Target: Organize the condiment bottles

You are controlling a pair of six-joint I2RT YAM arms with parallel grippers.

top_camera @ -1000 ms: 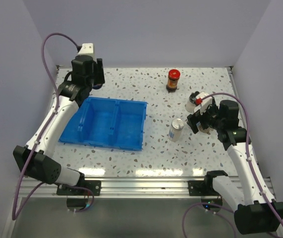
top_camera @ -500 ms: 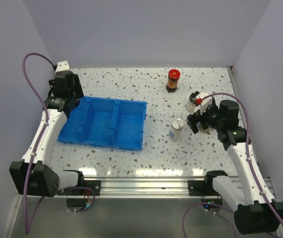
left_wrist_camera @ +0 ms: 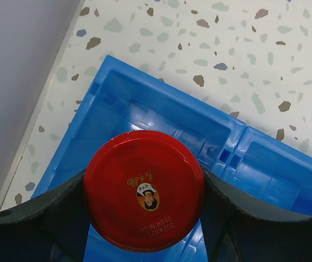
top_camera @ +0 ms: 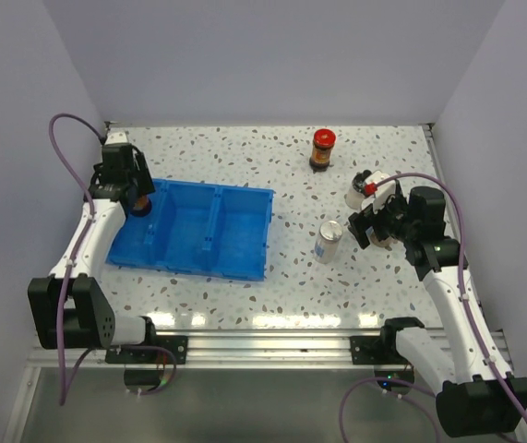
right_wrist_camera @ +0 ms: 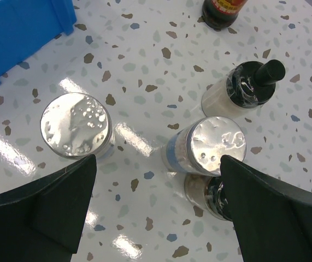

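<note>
A dark jar's red lid (left_wrist_camera: 143,190) fills the left wrist view, with my left gripper (left_wrist_camera: 143,197) shut on its sides. The jar hangs over the left end compartment of the blue tray (left_wrist_camera: 161,103); from above, that gripper (top_camera: 137,197) sits at the tray's far-left corner. A second red-lidded jar (top_camera: 323,148) stands at the back. My right gripper (right_wrist_camera: 156,180) is open above the table, between two silver-topped shakers (right_wrist_camera: 77,125) (right_wrist_camera: 218,143). A clear bottle with a black cap (right_wrist_camera: 248,87) stands behind them. Another clear bottle (right_wrist_camera: 210,199) is half hidden under the right finger.
The blue tray (top_camera: 235,240) lies left of centre, its three compartments showing no bottles inside. The left wall runs close beside the left arm. One lone shaker (top_camera: 329,240) stands between the tray and my right gripper (top_camera: 374,226).
My left arm has swung from the back of the table leftward and toward me, carrying the jar to the tray's left end. The right arm has not moved.
</note>
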